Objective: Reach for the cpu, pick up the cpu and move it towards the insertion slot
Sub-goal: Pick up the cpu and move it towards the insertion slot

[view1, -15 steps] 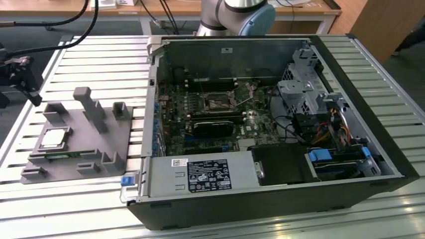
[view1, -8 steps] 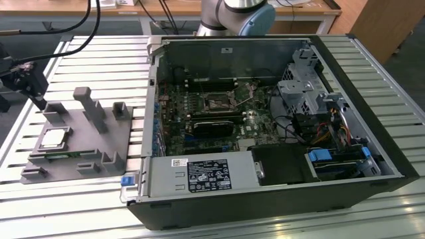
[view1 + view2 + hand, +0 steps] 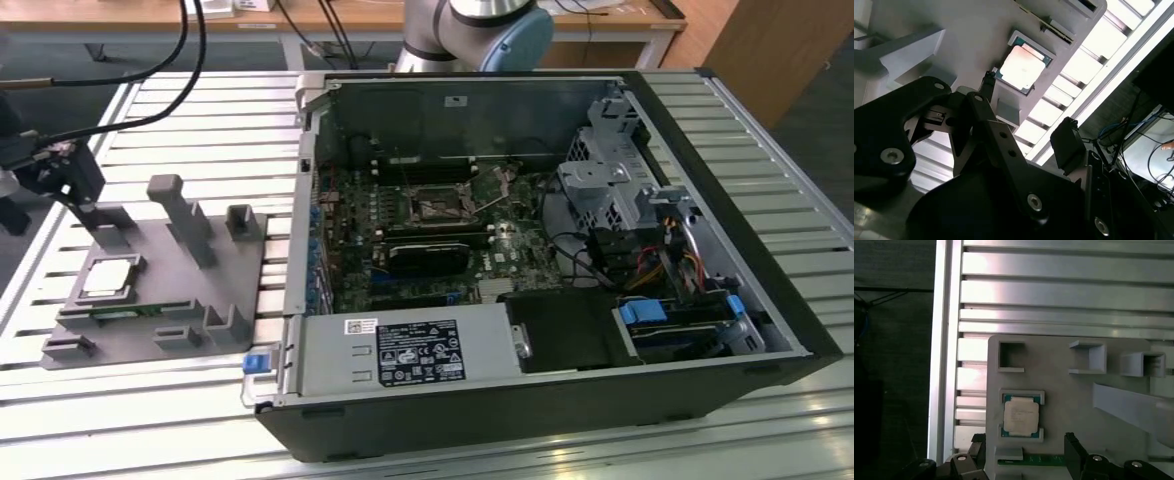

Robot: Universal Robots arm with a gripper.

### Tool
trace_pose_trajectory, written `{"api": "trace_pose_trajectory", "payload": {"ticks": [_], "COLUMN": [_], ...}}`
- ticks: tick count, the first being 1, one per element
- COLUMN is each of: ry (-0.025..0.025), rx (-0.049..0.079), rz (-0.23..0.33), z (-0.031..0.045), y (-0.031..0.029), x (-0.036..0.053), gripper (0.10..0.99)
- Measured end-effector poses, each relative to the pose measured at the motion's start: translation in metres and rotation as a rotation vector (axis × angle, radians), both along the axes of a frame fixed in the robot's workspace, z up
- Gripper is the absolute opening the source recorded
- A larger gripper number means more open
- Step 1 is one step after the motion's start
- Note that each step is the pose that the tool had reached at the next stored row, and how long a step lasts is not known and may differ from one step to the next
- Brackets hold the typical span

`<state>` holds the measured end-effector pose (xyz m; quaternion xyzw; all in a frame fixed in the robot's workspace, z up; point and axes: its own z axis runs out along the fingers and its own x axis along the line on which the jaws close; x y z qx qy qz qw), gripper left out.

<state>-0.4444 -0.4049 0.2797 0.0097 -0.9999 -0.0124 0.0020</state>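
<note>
The cpu (image 3: 111, 278) (image 3: 1021, 67) (image 3: 1021, 418), a small silver square with a green-teal rim, lies flat in a square nest on the grey fixture plate (image 3: 147, 290) at the exterior view's left. My gripper (image 3: 78, 200) (image 3: 1026, 450) (image 3: 1029, 112) hangs a little above that plate, close to the cpu and not touching it. Its black fingers (image 3: 1074, 445) stand apart with nothing between them, so it is open. The insertion slot (image 3: 434, 208), a dark square socket in a thin metal frame, sits on the motherboard inside the open computer case, well to the exterior view's right of the cpu.
Tall grey posts (image 3: 180, 215) and small blocks rise from the fixture plate around the cpu. A green memory stick (image 3: 1039, 459) lies in the plate beside the nest. The case wall (image 3: 310, 200) stands between plate and socket. The slatted table's edge (image 3: 941, 365) runs close by.
</note>
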Motion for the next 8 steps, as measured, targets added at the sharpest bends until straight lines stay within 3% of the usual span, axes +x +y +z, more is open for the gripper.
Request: {"api": "trace_pose_trajectory", "payload": {"ticks": [8], "ry": [0.0000], "rx": [0.000], "rz": [0.000], "z": [-0.0126], "y": [-0.0015], "x": [-0.0001], "gripper": [0.722]}}
